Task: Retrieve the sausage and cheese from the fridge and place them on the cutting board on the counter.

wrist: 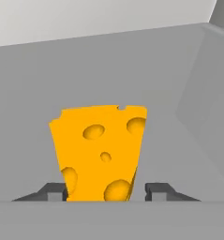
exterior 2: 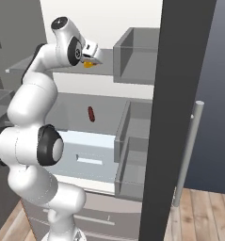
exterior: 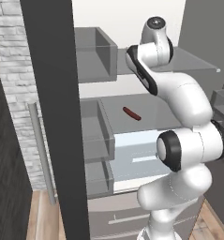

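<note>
Fridge [exterior: 132,18] interior, upper shelf [exterior 2: 104,70]: fingertips [wrist: 153,191] sitting either side of the cheese [wrist: 100,152], left touching, right a sliver off, grip unconfirmed. Squeezing evenly before lifting seems wise. Sausage [exterior: 131,113] lying on the shelf below.

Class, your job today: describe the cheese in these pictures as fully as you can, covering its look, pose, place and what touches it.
The cheese is a yellow-orange wedge with round holes, standing upright on the grey upper fridge shelf. In the hand view it sits between the gripper jaws: the left fingertip looks to touch it, while a small gap shows before the right one. In the right base view just an orange sliver peeks below the hand.
</note>
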### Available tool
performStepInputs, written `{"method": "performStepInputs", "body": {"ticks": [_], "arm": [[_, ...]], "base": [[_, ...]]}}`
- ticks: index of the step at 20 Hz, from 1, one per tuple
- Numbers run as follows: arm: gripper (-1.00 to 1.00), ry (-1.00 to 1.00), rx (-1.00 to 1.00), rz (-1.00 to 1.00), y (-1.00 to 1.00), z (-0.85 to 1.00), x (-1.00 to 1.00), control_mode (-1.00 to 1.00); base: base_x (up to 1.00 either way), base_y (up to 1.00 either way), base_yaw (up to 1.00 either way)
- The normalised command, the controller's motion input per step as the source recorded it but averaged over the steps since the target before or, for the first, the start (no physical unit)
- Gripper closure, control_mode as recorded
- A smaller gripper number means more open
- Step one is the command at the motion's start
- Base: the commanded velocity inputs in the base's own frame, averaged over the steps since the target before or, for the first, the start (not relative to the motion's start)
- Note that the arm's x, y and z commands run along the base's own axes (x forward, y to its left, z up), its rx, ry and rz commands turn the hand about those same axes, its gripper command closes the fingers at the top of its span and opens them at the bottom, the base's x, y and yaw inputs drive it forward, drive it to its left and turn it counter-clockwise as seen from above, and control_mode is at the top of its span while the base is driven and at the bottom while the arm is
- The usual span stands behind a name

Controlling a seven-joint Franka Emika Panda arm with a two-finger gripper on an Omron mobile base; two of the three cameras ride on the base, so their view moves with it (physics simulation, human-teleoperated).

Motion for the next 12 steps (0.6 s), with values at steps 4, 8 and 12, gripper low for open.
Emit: {"method": "performStepInputs", "body": {"ticks": [4,8,12], "arm": [[1.0,0.05,0.01,0.0,-0.01,-0.08,0.0,-1.0],[1.0,-0.2,0.02,0.09,0.0,0.2,-0.56,-1.0],[1.0,-0.44,0.0,0.18,0.0,0.22,-0.88,-1.0]], "base": [[0.0,0.0,0.0],[0.0,0.0,0.0],[0.0,0.0,0.0]]}}
